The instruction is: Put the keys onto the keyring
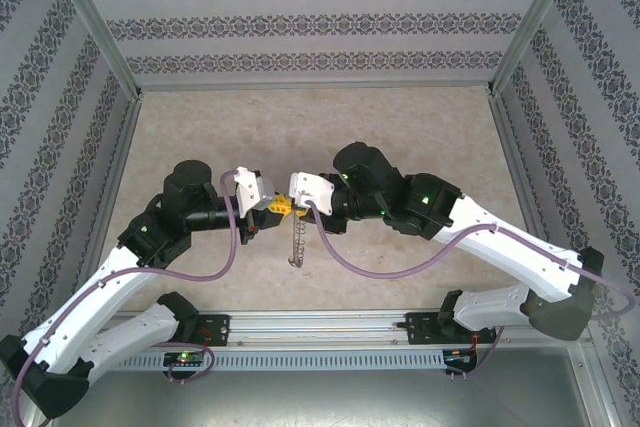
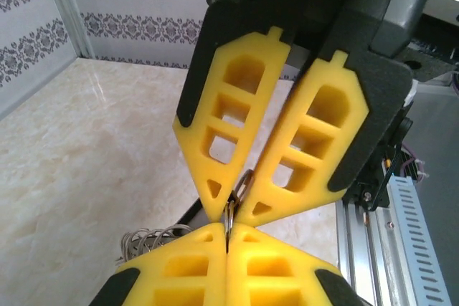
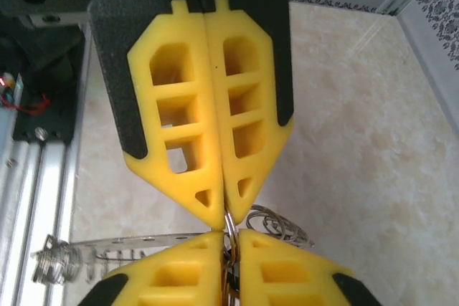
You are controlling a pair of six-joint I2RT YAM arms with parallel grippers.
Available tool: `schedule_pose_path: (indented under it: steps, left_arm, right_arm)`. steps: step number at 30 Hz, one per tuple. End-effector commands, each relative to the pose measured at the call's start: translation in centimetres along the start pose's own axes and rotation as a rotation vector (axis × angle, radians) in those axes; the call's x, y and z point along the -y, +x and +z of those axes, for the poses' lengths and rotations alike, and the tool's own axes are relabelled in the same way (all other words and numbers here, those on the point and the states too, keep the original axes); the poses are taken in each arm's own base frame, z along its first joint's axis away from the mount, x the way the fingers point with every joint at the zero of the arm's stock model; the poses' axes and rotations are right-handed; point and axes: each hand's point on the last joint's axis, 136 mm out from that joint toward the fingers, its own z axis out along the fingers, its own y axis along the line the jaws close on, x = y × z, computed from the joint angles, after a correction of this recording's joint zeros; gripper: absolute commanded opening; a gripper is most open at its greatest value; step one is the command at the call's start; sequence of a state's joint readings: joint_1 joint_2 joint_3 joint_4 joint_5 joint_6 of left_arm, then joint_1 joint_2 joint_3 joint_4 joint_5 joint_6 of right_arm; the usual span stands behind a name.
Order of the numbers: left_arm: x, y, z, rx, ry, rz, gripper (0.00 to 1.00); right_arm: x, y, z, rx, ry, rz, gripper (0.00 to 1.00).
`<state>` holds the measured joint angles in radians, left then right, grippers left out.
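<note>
Mid-table, a little beyond the arm bases, the two arms meet tip to tip above the pale stone-look table (image 1: 400, 137).

Left gripper (image 2: 226, 233): yellow fingers pressed flat together, no gap along the seam. A thin sliver of metal enters at the very tips. I cannot tell whether it belongs to the ring or to the small piece.

Right gripper (image 3: 229, 238): fingers a crack apart. From the left wrist they stand in a narrow V, the tips almost meeting those of the left gripper. The keys (image 2: 242, 185), one tiny dark oval loop, sit in that V just above the tips. Whether the pads actually pinch it is not clear.

The keyring (image 1: 294, 240) hangs from the meeting point toward the near edge, edge-on from above, a thin grey line with small loops at its low end. From the right wrist it reads as a flat grey strip running left from the fingertips, with silvery loops bunched at the far left end and more just right of the tips.
</note>
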<state>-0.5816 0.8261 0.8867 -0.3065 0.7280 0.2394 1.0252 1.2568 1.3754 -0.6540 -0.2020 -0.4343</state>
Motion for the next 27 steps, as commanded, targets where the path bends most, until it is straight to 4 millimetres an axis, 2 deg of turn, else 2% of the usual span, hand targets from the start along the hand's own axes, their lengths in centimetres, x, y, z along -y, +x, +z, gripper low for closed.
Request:
schedule_pose_path:
  steps: [1,4,10,16,21,27]
  left_arm:
    - [0.2,-3.0,-0.8,0.146,-0.015,0.02,0.0]
    - [0.5,-4.1,-1.2,0.211,-0.003,0.022,0.0]
    - [1.4,-5.6,-1.8,0.311,0.037,0.028,0.0]
    - [1.9,-6.0,-1.9,0.36,0.073,0.025,0.0]
    - [2.1,-6.0,-2.0,0.353,0.081,0.031,0.0]
    - [2.2,-5.9,-2.0,0.342,0.082,0.035,0.0]
  right_arm:
    - [-1.0,-2.1,-1.5,0.119,-0.033,0.021,0.23]
    - [-1.3,-2.0,-1.7,0.139,-0.039,0.038,0.25]
    - [-1.4,-2.3,-1.9,0.172,-0.051,0.054,0.23]
    - [-0.8,-2.2,-1.7,0.167,-0.035,0.065,0.19]
    - [-0.1,-1.9,-1.6,0.163,-0.009,0.081,0.3]
    - [0.4,-1.8,-2.0,0.179,0.007,0.1,0.32]
